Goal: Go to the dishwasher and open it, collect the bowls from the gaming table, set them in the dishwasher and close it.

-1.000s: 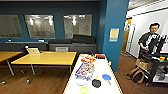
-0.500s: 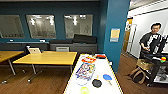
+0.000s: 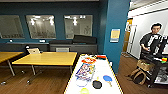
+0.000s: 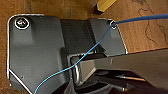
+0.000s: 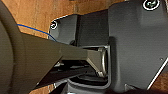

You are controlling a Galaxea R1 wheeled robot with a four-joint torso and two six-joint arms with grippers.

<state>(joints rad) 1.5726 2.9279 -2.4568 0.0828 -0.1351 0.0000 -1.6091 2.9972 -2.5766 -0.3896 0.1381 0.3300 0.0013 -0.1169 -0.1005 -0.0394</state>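
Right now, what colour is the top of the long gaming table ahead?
White, with yellow edges; the smooth-topped gaming table shows best in the head view.

Head view is soft and blocky, dim room with dark blue walls; ceiling lights glare as reflections in the wall windows [image 3: 77, 26], brighter daylight-like area at far right. White table top [image 3: 105, 72] is washed out. Wrist views are evenly lit, blurry, no hard shadows.

2 low round bowls on the white-topped yellow-sided gaming counter [image 3: 110, 72]: 1 black bowl [image 3: 97, 84], 1 blue bowl [image 3: 107, 78]. 2 plain yellow-topped desks [image 3: 47, 58], 1 person [image 3: 152, 41], 3 wall windows [image 3: 78, 26].
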